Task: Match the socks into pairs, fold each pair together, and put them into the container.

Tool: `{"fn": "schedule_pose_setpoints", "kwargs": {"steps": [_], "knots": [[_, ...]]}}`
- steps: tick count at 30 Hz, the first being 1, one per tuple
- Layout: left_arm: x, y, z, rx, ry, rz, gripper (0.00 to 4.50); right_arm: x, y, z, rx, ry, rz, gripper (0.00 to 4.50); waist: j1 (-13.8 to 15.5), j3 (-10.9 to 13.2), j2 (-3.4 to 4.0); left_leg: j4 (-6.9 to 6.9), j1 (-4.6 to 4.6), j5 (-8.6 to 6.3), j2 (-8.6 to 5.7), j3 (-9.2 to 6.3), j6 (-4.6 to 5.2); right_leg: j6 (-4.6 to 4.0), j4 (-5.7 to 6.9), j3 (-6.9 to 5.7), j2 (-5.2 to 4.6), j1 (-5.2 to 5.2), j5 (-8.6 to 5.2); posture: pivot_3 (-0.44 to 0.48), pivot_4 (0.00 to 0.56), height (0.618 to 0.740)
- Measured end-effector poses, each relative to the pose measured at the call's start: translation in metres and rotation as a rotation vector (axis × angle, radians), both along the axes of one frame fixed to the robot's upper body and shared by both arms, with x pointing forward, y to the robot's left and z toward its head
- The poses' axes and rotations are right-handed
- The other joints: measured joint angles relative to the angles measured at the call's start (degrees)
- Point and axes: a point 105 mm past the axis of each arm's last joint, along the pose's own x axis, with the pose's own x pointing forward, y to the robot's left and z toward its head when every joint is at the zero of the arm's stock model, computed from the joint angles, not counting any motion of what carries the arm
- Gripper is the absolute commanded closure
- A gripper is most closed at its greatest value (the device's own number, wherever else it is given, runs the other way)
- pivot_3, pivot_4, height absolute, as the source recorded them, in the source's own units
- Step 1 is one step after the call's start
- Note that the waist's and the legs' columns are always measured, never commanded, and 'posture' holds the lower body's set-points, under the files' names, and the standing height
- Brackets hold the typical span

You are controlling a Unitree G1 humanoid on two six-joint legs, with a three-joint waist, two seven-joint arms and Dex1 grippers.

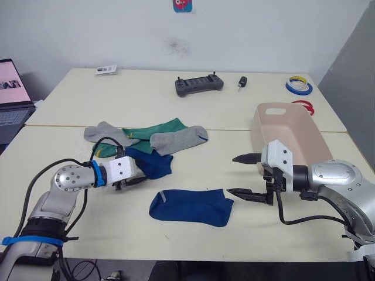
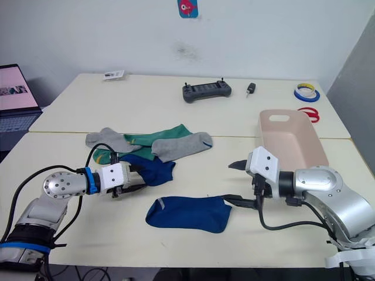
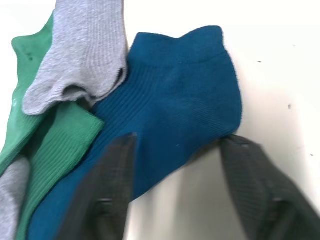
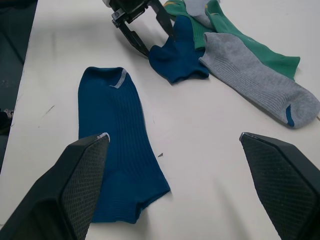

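**Socks spread on pale table, both grippers open**

Table (image 1: 193,105), cream-coloured and wide, carries everything here. Next in size, the pinkish-beige container (image 1: 288,132) sits toward the robot's right, long side running away from the camera, with an oval handle slot at its far end. One dark blue sock (image 1: 190,206) lies flat and alone near the front edge, between the two arms. Behind it to the left sits a loose heap: a second dark blue sock (image 1: 153,163), a grey sock (image 1: 179,140) overlapping a green sock (image 1: 155,130), and another grey sock (image 1: 104,133) at the far left (a further green piece peeks out beneath). The right gripper (image 1: 246,176) hovers just beside the flat blue sock's cuff end, fingers spread wide, holding nothing. The left gripper (image 3: 175,192) has its fingers parted around the heaped blue sock's edge, not clamped. Far back lie a black controller (image 1: 199,84) and tape rolls (image 1: 299,85).
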Motion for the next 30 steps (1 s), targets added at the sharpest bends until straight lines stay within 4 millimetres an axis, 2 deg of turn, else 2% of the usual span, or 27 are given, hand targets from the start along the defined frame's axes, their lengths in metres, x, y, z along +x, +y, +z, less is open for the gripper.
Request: {"fn": "schedule_pose_setpoints", "kwargs": {"steps": [5, 9, 13, 18, 21, 25, 30], "knots": [[0.001, -0.008, -0.005, 0.013, 0.004, -0.046, 4.46, 0.001, 0.0, 0.001, 0.0, 0.003, -0.005, 0.0, 0.06, 0.0, 0.0, 0.02, 0.02, 0.0, -0.01, -0.01, 0.0, 0.0, 0.01, -0.01, 0.0, 0.02, 0.0, 0.0, 0.15, 0.74], [0.001, -0.013, -0.006, -0.048, 0.05, -0.032, 4.46, 0.001, 0.0, 0.001, 0.0, 0.005, -0.009, 0.0, 0.09, 0.0, 0.0, 0.02, -0.01, 0.0, -0.02, -0.02, 0.0, 0.0, 0.01, -0.02, 0.0, 0.02, 0.0, 0.0, 0.15, 0.74], [0.007, -0.034, 0.002, -0.185, 0.097, -0.01, 4.46, 0.0, 0.0, 0.0, -0.002, 0.005, -0.009, 0.0, 0.12, 0.01, -0.02, 0.05, -0.04, 0.0, -0.02, -0.04, 0.0, 0.0, 0.0, -0.03, 0.0, 0.02, 0.0, 0.0, 0.15, 0.74], [0.013, -0.075, 0.04, -0.287, 0.055, -0.053, 4.46, -0.001, -0.002, -0.001, -0.009, 0.007, -0.017, 0.0, 0.06, 0.01, -0.03, 0.04, -0.03, 0.0, -0.03, -0.03, 0.0, 0.0, 0.0, -0.01, 0.03, 0.05, 0.0, 0.0, 0.15, 0.74], [0.01, -0.101, 0.05, -0.303, 0.044, -0.087, 4.46, 0.0, -0.006, -0.002, -0.021, 0.009, -0.031, 0.0, 0.06, 0.01, -0.03, 0.04, -0.03, 0.01, -0.04, -0.02, 0.0, 0.0, -0.01, 0.01, 0.03, 0.05, 0.0, 0.0, 0.15, 0.74], [0.01, -0.135, 0.046, -0.319, 0.076, -0.107, 4.46, 0.003, -0.01, 0.0, -0.023, 0.001, -0.053, 0.0, 0.06, 0.01, -0.03, 0.05, -0.01, 0.01, -0.05, -0.04, 0.0, 0.0, 0.0, 0.01, 0.07, 0.07, 0.0, 0.0, 0.15, 0.74], [0.002, -0.17, 0.019, -0.285, 0.177, -0.134, 4.46, 0.003, -0.012, -0.001, -0.026, -0.001, -0.06, 0.0, 0.0, 0.02, -0.04, 0.05, -0.03, 0.01, -0.05, -0.03, 0.0, 0.0, -0.02, 0.03, 0.1, 0.07, 0.0, 0.0, 0.15, 0.74]]}}
